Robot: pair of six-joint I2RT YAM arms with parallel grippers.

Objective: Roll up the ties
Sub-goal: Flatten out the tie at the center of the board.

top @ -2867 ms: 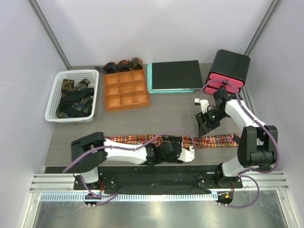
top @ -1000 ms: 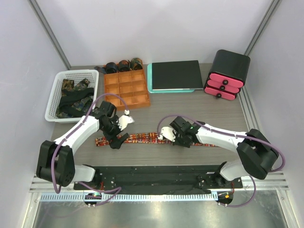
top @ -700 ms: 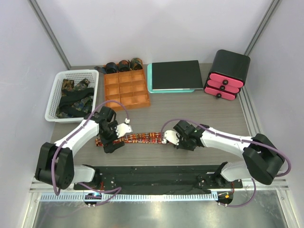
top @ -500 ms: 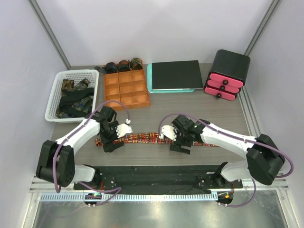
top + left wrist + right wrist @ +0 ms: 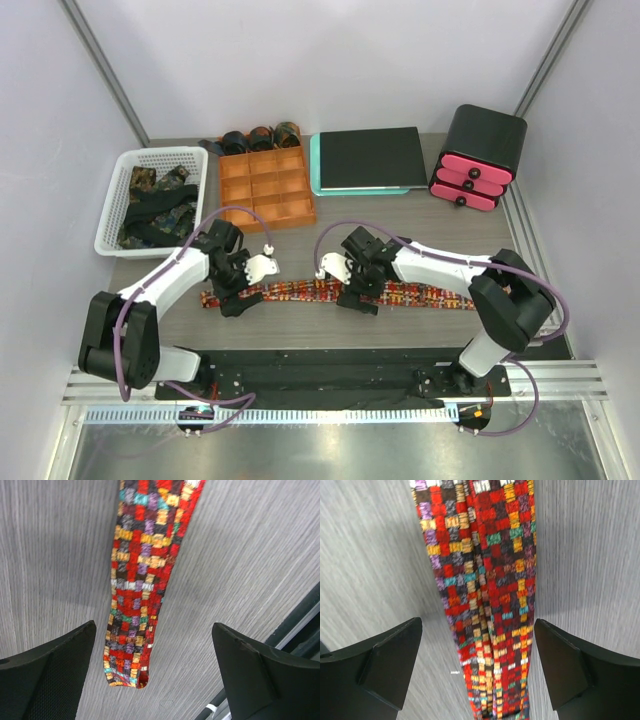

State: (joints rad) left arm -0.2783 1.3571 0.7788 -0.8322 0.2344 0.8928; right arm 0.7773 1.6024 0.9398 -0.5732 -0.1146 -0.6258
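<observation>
The red-orange check tie (image 5: 420, 294) is laid flat on the counter (image 5: 400, 225), stretched from left to right along the near side, in front of the two arms. The left pincer (image 5: 238, 298) is held over the tie's left part, and in the left wrist view its fingers (image 5: 47, 677) are seen wide apart with the narrow end of the tie (image 5: 132, 605) lying on the counter between them; nothing is gripped. The right pincer (image 5: 357, 297) is placed over the middle of the tie, and its fingers (image 5: 377, 672) are also spread fully, one on each side of the broader band (image 5: 490, 595), which is not touched by them as far as can be seen. Dark patterned ties (image 5: 155, 205) are heaped in the white basket (image 5: 112, 200) at the far left, well apart from both pincers. Three small dark rolls (image 5: 260, 136) are seen at the far edge of the orange tray (image 5: 265, 195).
</observation>
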